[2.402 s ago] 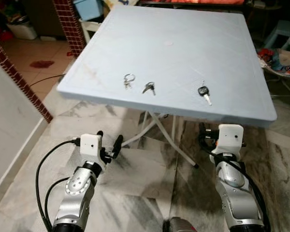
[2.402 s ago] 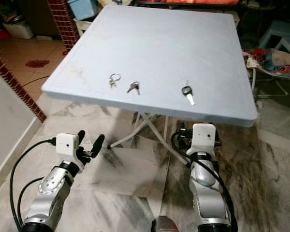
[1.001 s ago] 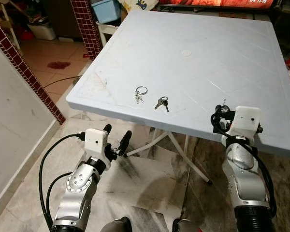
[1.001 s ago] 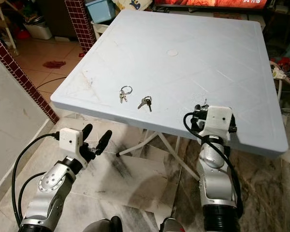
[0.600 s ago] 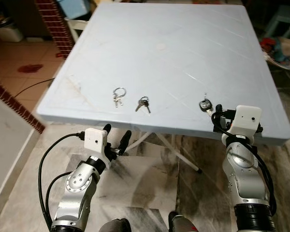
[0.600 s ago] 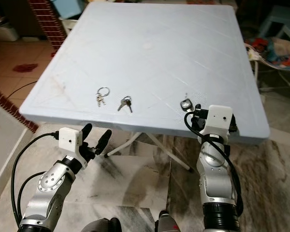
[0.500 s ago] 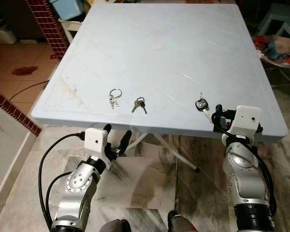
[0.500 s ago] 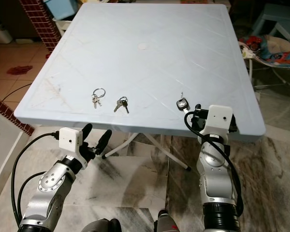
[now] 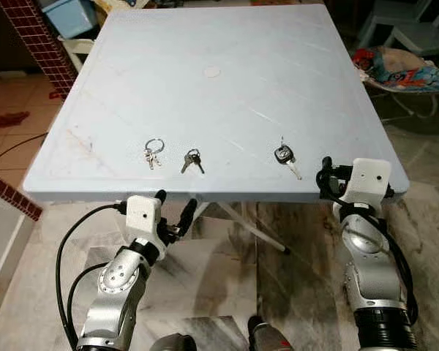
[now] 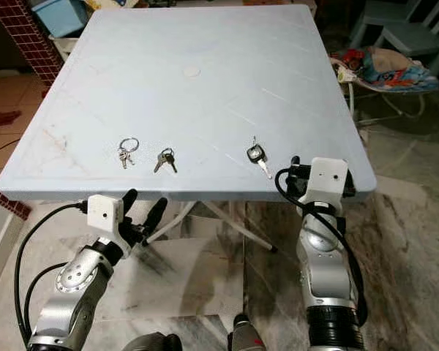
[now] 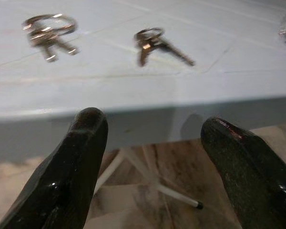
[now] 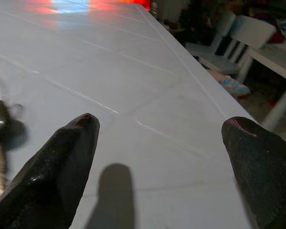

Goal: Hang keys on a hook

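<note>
A large pale blue square table (image 9: 219, 66) is seen standing on a marbled tile floor (image 9: 219, 292), with its white folding legs (image 9: 238, 219) visible beneath the near edge. A red brick pillar (image 9: 33, 36) is seen at the far left, and a chair heaped with colourful cloth (image 9: 395, 62) is seen beyond the table's right side.

Both silver arms are raised toward the near edge of the table. The left gripper (image 9: 173, 207) is held just below and in front of the edge, with its two black fingers (image 11: 71, 171) spread apart and nothing held between them. The right gripper (image 12: 157, 157) is positioned at the near right corner, over the tabletop; its fingers are likewise seen parted and empty in the right wrist view.

Three sets of keys are laid in a row near the front edge, apart from one another. A black-headed key (image 9: 285, 156) is placed just beside the right gripper, untouched. A small pair of keys (image 9: 192, 159) lies in the middle, and a bunch on a silver ring (image 9: 153, 152) lies to its left. A small round mark (image 9: 211, 72) is seen near the table's centre.
</note>
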Controlling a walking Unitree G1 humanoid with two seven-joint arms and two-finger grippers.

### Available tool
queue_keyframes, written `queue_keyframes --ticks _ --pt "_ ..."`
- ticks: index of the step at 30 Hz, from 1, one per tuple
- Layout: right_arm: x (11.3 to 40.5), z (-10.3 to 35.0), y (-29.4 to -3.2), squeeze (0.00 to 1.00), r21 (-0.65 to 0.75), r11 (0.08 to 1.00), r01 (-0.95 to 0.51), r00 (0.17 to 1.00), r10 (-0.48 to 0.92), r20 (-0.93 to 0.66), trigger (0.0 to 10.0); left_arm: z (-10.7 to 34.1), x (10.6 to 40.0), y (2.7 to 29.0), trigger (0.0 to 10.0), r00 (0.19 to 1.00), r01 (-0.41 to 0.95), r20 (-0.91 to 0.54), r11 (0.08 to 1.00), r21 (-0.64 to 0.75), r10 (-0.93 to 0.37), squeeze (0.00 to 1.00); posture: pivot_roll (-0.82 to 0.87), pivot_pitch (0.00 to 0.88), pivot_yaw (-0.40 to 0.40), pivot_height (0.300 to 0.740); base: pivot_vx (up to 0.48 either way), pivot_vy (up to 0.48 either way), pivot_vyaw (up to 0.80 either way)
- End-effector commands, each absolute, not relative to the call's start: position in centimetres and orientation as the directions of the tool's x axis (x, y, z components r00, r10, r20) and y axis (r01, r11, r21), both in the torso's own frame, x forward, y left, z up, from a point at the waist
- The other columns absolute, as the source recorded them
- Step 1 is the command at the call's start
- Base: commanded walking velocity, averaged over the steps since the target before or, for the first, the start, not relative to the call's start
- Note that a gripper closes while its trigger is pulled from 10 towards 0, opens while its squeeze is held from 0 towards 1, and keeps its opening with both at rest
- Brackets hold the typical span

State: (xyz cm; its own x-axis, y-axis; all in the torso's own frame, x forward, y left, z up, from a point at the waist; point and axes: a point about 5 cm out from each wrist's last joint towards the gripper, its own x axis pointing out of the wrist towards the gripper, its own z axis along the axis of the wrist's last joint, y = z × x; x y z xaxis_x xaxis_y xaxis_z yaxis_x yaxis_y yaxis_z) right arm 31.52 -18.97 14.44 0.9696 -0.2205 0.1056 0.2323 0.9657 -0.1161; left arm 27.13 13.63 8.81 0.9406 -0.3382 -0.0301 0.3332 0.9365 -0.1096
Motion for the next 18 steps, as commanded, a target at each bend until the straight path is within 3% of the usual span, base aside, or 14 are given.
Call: queue_keyframes --ticks 1,18 --pt "31.5 15.0 -18.3 0.0 -0.125 0.972 0.2 0.974 -0.183 0.134 10.0 8.6 26.9 14.0 10.0 0.943 0.322 -0.049 0.942 -0.097 -0.328 0.0 -0.04 0.239 0.07 0.74 0.0 0.0 0.0" --pt "32.6 15.8 -15.2 0.0 -0.116 0.993 0.037 0.99 -0.02 0.141 10.0 9.1 26.9 15.3 10.0 0.965 0.252 -0.048 0.964 -0.081 -0.256 0.0 -0.02 0.276 0.074 0.74 0.0 0.0 0.0"
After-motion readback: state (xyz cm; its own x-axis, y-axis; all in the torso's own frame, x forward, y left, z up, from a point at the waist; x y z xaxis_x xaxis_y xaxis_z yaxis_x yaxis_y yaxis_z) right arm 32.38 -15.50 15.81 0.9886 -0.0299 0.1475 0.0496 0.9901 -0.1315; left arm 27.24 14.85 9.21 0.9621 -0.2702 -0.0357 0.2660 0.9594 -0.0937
